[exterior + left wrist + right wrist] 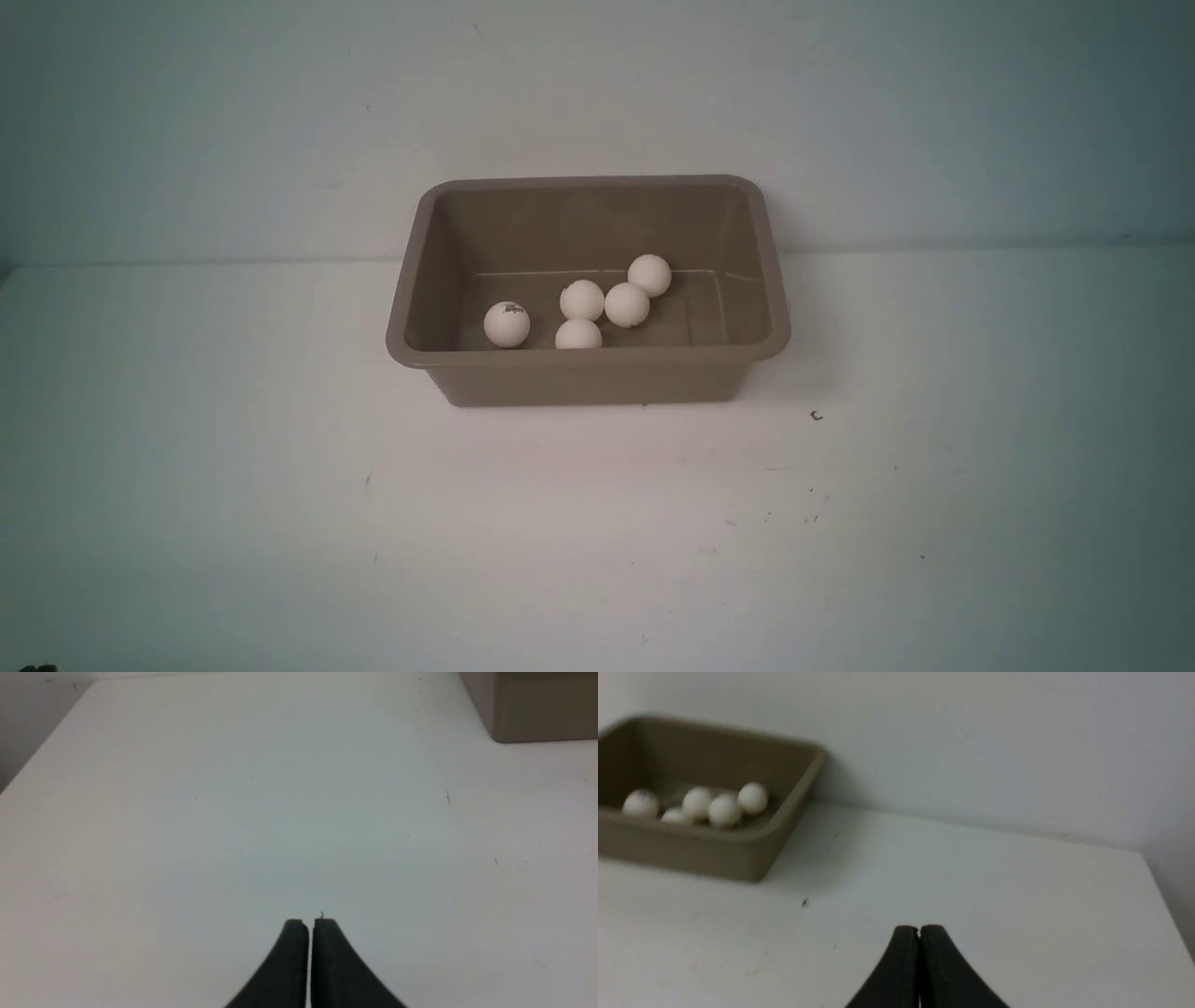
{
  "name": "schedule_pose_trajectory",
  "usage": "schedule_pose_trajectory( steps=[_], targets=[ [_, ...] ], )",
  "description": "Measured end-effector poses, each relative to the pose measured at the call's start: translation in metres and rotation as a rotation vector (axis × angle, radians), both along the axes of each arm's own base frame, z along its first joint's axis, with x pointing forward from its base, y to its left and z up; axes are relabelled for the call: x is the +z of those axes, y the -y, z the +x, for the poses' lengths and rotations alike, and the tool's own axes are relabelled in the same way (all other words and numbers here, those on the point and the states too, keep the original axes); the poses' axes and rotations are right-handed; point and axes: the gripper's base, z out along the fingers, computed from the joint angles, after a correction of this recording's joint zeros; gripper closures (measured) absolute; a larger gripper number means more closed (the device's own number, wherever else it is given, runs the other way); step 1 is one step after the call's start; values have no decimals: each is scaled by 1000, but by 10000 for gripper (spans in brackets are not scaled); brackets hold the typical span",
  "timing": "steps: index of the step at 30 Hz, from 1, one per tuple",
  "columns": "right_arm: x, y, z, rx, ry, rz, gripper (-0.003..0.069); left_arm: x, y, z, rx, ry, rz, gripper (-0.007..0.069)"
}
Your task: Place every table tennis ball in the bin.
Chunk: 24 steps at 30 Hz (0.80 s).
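Note:
The taupe-brown bin (588, 373) stands at the middle back of the white table. Several white table tennis balls lie on its floor: one with a dark mark (507, 324) to the left, the others in a cluster (626, 304) near the middle. The right wrist view shows the bin (714, 856) with the balls (724, 810) inside. A corner of the bin (537, 714) shows in the left wrist view. Of my arms, only the left gripper's tip appears in the front view. My left gripper (310, 921) is shut and empty above bare table. My right gripper (919, 927) is shut and empty, well away from the bin.
The white table (597, 541) meets a pale wall behind the bin. A small dark speck (816, 415) lies on the table right of the bin. The table's right edge (1164, 905) shows in the right wrist view, its left edge (42, 742) in the left wrist view.

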Motion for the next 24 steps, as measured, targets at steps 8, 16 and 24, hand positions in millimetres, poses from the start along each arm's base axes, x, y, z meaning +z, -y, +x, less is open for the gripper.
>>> schedule_pose_trajectory(
  steps=[8,16,24],
  targets=[
    [-71,6,3,-177,145,112,676,0,0,0,0,-1,0,629],
    [-121,8,10,-187,64,120,676,0,0,0,0,-1,0,629],
    [-126,4,10,-119,27,122,676,0,0,0,0,-3,0,629]
  ],
)
